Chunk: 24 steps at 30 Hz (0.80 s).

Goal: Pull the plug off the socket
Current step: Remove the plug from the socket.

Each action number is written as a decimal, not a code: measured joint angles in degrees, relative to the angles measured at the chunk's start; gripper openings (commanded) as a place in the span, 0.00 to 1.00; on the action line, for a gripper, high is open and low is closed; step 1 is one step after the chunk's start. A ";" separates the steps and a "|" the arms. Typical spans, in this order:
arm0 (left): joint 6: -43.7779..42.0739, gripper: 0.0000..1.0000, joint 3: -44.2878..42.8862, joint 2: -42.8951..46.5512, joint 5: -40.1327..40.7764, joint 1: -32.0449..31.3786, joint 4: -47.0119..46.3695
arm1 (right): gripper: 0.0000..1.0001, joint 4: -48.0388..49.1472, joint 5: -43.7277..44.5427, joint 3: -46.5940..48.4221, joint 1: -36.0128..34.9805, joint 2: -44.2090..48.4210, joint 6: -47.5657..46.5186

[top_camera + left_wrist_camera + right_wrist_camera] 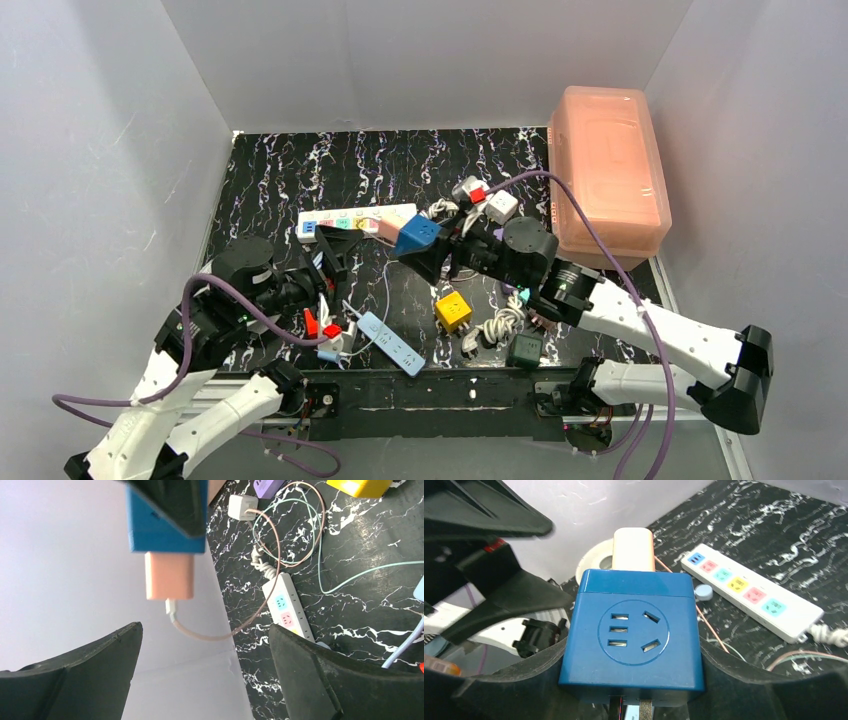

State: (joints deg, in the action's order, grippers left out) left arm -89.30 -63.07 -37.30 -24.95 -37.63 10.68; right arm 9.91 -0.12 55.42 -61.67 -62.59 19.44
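My right gripper (634, 672) is shut on a blue cube socket (634, 635), held above the table. A pale pink plug (633, 550) sits in the cube's far face, and its thin cord (200, 632) hangs down. In the top view the cube (417, 235) and plug (388, 230) are over the right end of a long white power strip (355, 221). That strip (749, 587) lies flat and its pastel outlets are empty. My left gripper (204, 630) is wide open with nothing between its fingers. It faces the plug (170, 575), which is a short way ahead of it.
A pink lidded box (610, 175) stands at the back right. On the marbled mat lie a yellow cube (453, 311), a light-blue slim strip (392, 343), a dark green cube (524, 349), a white adapter (500, 206) and loose cords. White walls close in three sides.
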 measured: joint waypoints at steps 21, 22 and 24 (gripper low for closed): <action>44.59 0.98 -27.10 -9.64 -2.12 0.02 23.93 | 0.01 -28.39 -14.45 4.72 2.12 7.98 -16.04; 46.95 0.98 -26.47 -9.77 -2.75 0.02 24.20 | 0.01 -29.49 -15.10 5.81 1.95 7.65 -16.79; 50.69 0.98 -25.55 -10.27 -3.30 0.02 24.20 | 0.01 -31.08 -16.06 7.48 1.51 7.23 -18.14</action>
State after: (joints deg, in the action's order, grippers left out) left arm -38.61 -88.62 -47.57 -28.25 -37.60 34.87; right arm -21.17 -16.19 62.89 -60.16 -55.35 1.30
